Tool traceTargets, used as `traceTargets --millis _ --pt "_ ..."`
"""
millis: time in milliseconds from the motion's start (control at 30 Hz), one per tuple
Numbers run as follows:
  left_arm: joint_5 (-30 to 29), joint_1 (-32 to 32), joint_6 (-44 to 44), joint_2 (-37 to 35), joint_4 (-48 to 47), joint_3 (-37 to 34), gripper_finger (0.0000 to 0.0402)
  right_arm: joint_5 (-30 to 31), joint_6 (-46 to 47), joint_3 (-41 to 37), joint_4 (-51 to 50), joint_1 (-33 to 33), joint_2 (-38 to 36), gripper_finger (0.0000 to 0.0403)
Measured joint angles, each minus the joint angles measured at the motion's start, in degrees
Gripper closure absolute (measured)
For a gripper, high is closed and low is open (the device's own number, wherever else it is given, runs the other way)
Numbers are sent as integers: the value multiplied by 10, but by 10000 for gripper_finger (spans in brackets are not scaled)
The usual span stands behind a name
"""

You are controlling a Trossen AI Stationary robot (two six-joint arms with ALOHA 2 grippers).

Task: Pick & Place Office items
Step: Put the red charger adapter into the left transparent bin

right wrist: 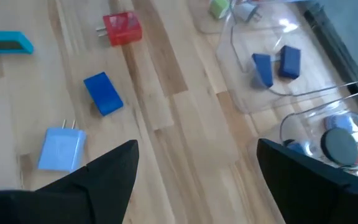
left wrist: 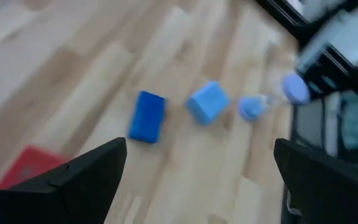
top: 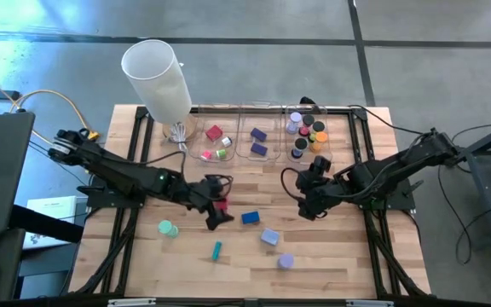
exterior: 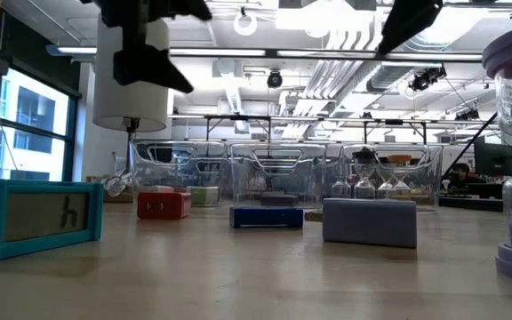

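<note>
Loose office items rest on the wooden table: a red block (top: 222,205), a blue block (top: 250,218), a lavender block (top: 269,237), a lavender sand timer, a teal stick (top: 216,250) and a green sand timer. My left gripper (top: 217,213) hangs open high above the table near the red block (left wrist: 28,165), clear of it, with the blue block (left wrist: 146,116) farther ahead. My right gripper (top: 310,205) hovers open over bare wood, right of the blue block (right wrist: 103,93), with nothing between its fingers.
Three clear bins (top: 258,141) stand in a row at the table's far edge, holding more blocks and sand timers. A tall white cylinder (top: 156,77) stands at the far left. Black frame rails (top: 373,239) run along both table sides.
</note>
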Motion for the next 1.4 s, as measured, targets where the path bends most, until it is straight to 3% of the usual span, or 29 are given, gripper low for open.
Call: traceTargets --millis 100,367,467,700,833,1000,1200,1400 --pt "22 0 38 15 23 0 3 -12 -1 -3 -1 0 0 86" --pt "26 -2 -71 19 25 7 3 -13 -16 -3 -3 19 0 86" --pt "24 -15 -69 19 31 34 3 -13 -17 -3 -3 31 0 86" --pt "-45 -75 1 32 20 148 3 -14 -5 -3 -4 72 0 86" --pt "-104 -103 12 61 -73 236 3 -12 13 -3 -9 99 0 86" --pt "-133 -98 -71 142 -310 365 3 -11 20 -3 -7 127 0 86" --pt "-47 -29 -229 237 -593 471 3 -7 29 -3 -5 139 0 86" --pt "3 42 -270 272 -648 469 3 -7 26 -3 -3 138 0 86"
